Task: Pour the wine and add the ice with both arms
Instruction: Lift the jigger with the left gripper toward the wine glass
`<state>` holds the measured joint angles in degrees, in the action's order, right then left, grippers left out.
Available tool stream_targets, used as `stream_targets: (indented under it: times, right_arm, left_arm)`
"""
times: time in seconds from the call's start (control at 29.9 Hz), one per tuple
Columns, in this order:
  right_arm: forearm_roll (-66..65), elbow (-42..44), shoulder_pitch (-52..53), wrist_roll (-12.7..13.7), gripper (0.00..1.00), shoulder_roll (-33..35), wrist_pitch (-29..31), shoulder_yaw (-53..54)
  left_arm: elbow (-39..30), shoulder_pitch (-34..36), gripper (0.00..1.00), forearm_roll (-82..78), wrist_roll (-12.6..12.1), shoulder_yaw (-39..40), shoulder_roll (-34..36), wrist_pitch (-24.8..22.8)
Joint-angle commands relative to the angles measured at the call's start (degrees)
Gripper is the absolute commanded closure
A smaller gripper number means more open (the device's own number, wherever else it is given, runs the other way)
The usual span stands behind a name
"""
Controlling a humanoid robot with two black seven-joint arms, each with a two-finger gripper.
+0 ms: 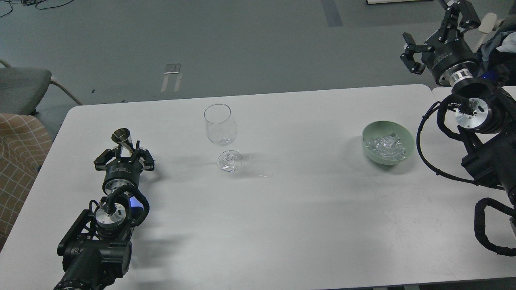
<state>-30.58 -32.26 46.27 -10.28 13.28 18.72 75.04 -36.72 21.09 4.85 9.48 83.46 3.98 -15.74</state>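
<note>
White table (306, 209) fills the lower and middle frame; grey floor (242, 40) lies above it.

Left arm (100, 237) enters at lower left. Its gripper (125, 155) is at left centre, low over the table, fingers closed around a small metal jigger (123, 139). The jigger stands upright with its flared mouth up. Whether it holds any wine cannot be told.

Wine glass (221, 133) stands upright on the table at centre, to the right of the jigger and apart from it. Bowl of the glass looks clear; liquid inside cannot be confirmed.

Green bowl (407, 141) sits at right centre, well apart from the glass. Ice (385, 146) lies in it as a pile of clear chunks, below the rim.

Right arm (483, 133) enters at the right edge. Its gripper (437, 34) is at upper right, raised above and beyond the table's far edge, fingers spread wide, holding nothing. It is above the bowl in the frame and not touching it.

A grey chair (22, 86) and a checked cushion (20, 161) stand at the left edge, off the table.
</note>
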Motion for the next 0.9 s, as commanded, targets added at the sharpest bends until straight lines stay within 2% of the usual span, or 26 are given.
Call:
stream_targets:
  times: [0.0, 0.4, 0.53, 0.87]
  right_arm:
    - [0.00, 0.00, -0.13, 0.00, 0.00, -0.01, 0.00, -0.07]
    - [0.00, 0.00, -0.13, 0.00, 0.00, -0.09, 0.00, -0.07]
    - [0.00, 0.00, -0.04, 0.00, 0.00, -0.09, 0.00, -0.07]
    - [0.00, 0.00, -0.13, 0.00, 0.00, -0.09, 0.00, -0.07]
  left_arm:
    - [0.07, 0.00, 0.65, -0.02, 0.02, 0.12, 0.07, -0.96]
    - [0.07, 0.09, 0.65, 0.16, -0.07, 0.12, 0.24, -2.80]
    - [0.07, 0.09, 0.72, 0.07, -0.07, 0.04, 0.24, -2.98]
    - [-0.01, 0.18, 0.76, 0.07, 0.10, 0.12, 0.33, -4.82]
